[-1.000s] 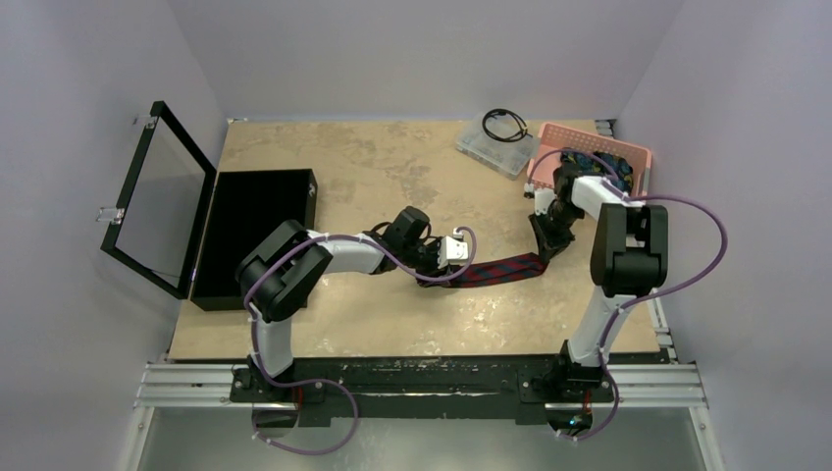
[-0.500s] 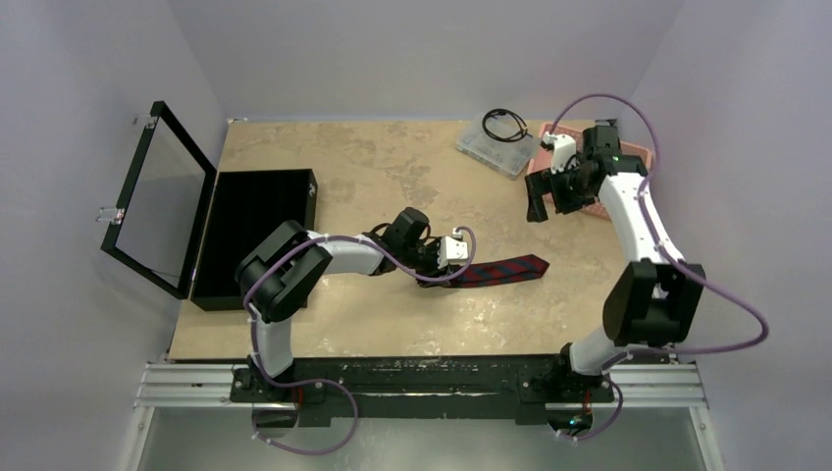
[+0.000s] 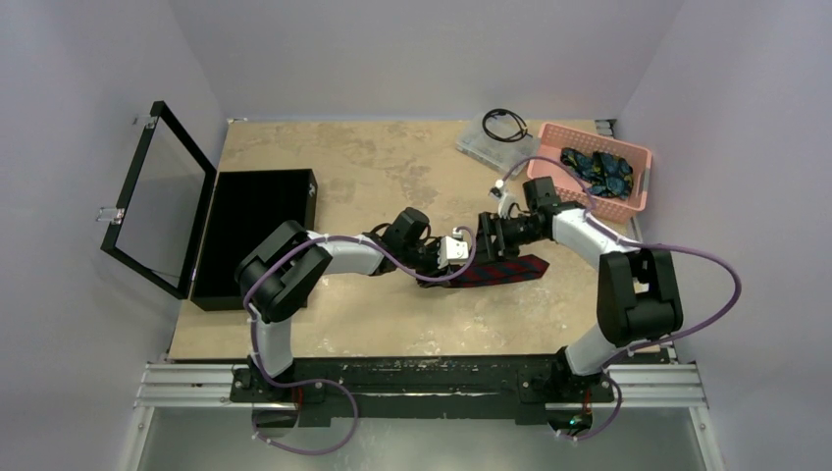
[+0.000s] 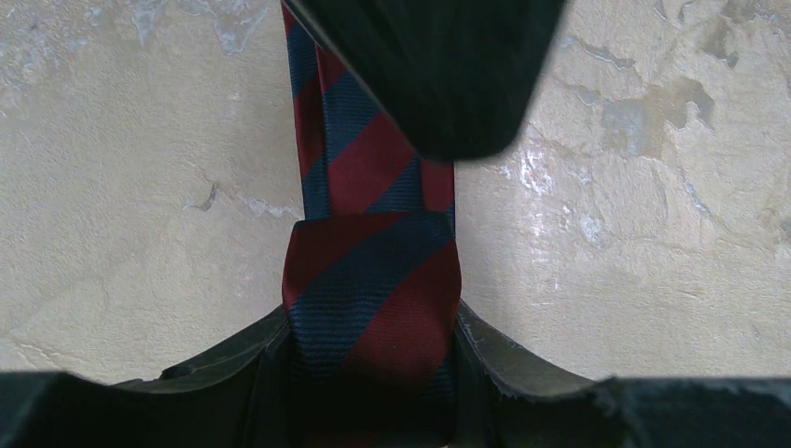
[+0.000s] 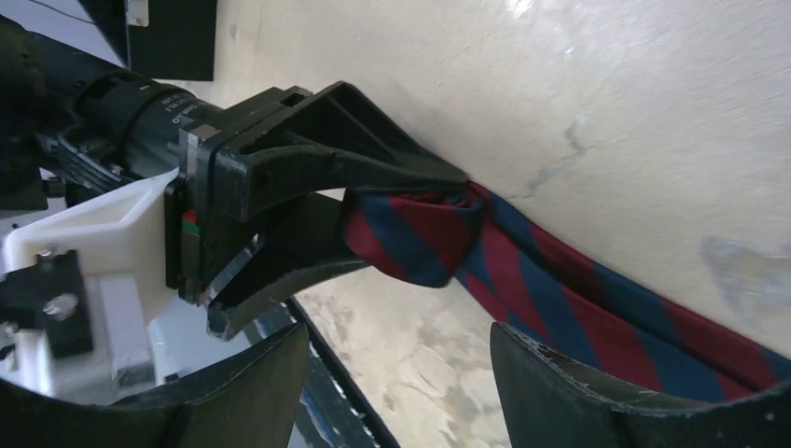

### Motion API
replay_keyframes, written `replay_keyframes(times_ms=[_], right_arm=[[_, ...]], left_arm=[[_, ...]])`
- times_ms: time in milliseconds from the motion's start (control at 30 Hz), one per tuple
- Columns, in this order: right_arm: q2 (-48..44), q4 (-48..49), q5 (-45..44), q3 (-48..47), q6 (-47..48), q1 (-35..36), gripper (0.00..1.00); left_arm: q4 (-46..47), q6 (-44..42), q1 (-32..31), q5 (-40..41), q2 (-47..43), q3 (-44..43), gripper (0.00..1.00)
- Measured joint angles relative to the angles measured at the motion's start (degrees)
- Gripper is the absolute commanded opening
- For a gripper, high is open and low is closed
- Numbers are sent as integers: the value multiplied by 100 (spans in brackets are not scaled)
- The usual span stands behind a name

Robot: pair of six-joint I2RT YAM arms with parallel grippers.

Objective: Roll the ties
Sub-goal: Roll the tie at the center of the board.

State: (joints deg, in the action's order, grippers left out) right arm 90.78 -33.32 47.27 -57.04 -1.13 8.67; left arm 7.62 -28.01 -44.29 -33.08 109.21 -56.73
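The left gripper [image 4: 370,366] was clamped on the folded narrow end of the maroon tie [image 4: 373,289], the first turn of cloth caught between its fingers, and that grip had not altered over the last second. The right gripper [image 5: 401,387] was what had changed. A second before, it had been pinched shut on the tie's wide end. It then let go and swung up toward the pink basket [image 3: 628,147]. It had now come back down just beside the left gripper, jaws apart and holding nothing, with the striped cloth and the fold showing through the gap between its fingers. The released tie lay flat and fairly straight on the table [image 3: 373,314], running from the left gripper out to the right, near the middle of the surface. The dark blue ties [image 3: 597,167] sat heaped in the basket, untouched, and the open black case [image 3: 255,235] stood well apart at the left. By my judgement the stretching-out was done and the right gripper had repositioned to help turn the fold over, so the roll was barely begun.
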Motion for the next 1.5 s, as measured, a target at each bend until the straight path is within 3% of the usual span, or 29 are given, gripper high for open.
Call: replay_keyframes(times_ms=[200,467,1000,1133,1233,1500], right_arm=[[177,1141,199,498,-1016,420,67],[879,1705,170,496,-1287,562,61],[1117,1729,535,422,-1294,597,28],[1117,1720,654,415,-1274,597,2],[1139,1663,669,354,-1220,608,0],[1519,1104,603,-63,-763,640,0]], left_arm=[[-7,-2,2,7,0,0,1],[-7,0,2,9,0,-2,1],[-9,0,2,7,0,-2,1],[-9,0,2,9,0,-2,1],[-9,0,2,9,0,-2,1],[133,105,2,-9,-26,81,40]])
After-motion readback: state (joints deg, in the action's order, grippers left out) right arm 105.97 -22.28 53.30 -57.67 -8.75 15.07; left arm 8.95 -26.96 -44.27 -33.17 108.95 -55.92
